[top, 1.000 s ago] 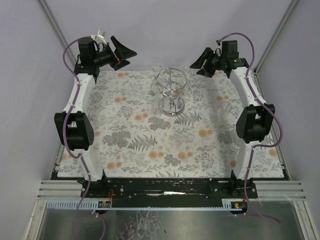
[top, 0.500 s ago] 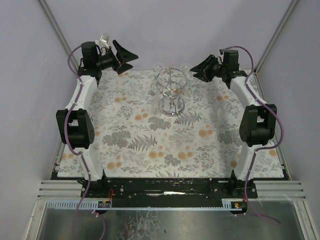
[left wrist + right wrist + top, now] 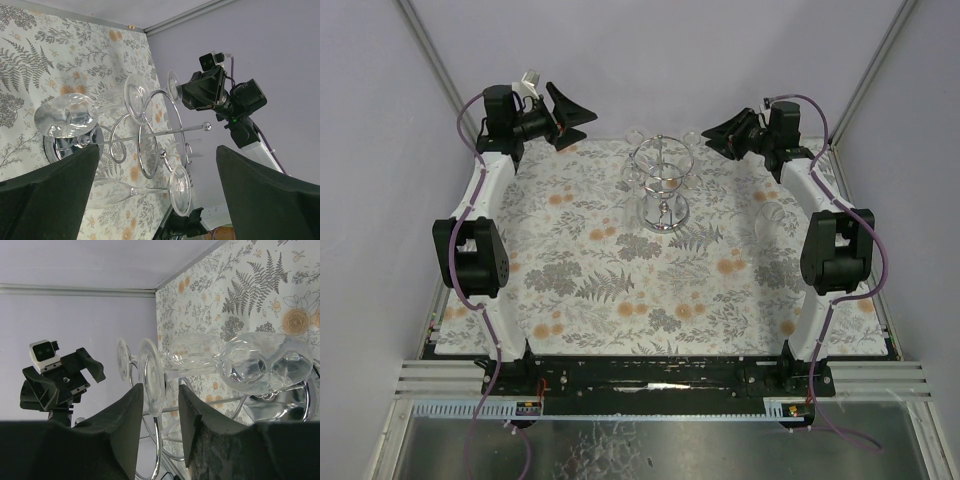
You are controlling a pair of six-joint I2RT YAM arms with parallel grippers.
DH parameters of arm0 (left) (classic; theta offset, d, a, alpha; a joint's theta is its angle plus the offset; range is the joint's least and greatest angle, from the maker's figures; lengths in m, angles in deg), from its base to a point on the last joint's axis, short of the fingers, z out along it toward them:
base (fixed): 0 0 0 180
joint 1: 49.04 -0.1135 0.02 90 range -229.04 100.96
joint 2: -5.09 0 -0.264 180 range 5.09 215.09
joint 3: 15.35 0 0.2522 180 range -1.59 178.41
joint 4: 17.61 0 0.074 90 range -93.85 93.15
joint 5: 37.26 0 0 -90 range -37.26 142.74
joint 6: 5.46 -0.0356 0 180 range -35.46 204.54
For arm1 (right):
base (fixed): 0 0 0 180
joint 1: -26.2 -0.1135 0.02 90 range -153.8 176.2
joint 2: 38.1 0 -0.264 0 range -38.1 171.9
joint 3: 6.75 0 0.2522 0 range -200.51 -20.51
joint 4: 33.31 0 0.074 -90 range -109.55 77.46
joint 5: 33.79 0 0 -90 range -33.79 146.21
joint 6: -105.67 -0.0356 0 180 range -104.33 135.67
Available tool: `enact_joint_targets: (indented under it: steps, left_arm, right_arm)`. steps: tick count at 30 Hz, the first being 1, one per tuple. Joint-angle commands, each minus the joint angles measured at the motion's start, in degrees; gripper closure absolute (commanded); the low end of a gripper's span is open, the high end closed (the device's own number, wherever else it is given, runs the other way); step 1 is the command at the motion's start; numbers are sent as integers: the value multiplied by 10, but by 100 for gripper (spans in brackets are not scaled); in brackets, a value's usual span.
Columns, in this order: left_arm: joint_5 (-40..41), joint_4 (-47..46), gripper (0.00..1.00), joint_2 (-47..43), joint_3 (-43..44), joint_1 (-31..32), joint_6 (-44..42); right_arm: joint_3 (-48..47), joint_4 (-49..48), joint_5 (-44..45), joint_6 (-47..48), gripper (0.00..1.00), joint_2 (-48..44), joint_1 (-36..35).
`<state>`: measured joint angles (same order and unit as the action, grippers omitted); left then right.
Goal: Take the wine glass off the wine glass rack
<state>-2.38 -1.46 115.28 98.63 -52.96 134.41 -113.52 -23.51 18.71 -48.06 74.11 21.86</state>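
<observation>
- The wine glass (image 3: 260, 365) hangs bowl-down from the rack (image 3: 662, 178), so nothing is lifted off yet.
- The right pincer (image 3: 161, 392), at a middling gap, brackets the glass's foot. Whether it touches is hard to judge.
- Left to do: grip, then slide it clear.
- The right arm (image 3: 832, 250) reaches far across the surface (image 3: 620, 300).
- The left pincer (image 3: 580, 117) hovers wide open, apart from the rack.

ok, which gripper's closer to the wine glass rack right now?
Right. The right gripper sits just off the wine glass rack on its far-right side, jaws lined up with the foot of a hanging wine glass. The left gripper hangs open farther out, off the far-left side.
</observation>
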Motion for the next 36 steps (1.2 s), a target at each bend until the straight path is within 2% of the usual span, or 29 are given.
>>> enact_joint_targets:
  steps: [1,7,21,28,31,36]
  left_arm:
    - [-13,-21,0,-9,-3,-2,-11]
    - [-16,-18,0,-11,-6,-3,-14]
    - [-21,-11,0,-13,-7,-3,-23]
    - [-22,-9,0,-14,-8,-3,-26]
    - [-23,-9,0,-14,-7,-3,-27]
    - [-24,-9,0,-12,-7,-2,-26]
  right_arm:
    - [-2,-46,-21,-19,60,-27,2]
    - [-1,-63,-24,-34,69,-21,2]
    - [-13,-36,-33,-27,71,-2,2]
    - [-28,-26,-40,-26,75,10,2]
    - [-30,-25,-41,-26,81,12,2]
    - [-31,-29,-39,-27,99,8,3]
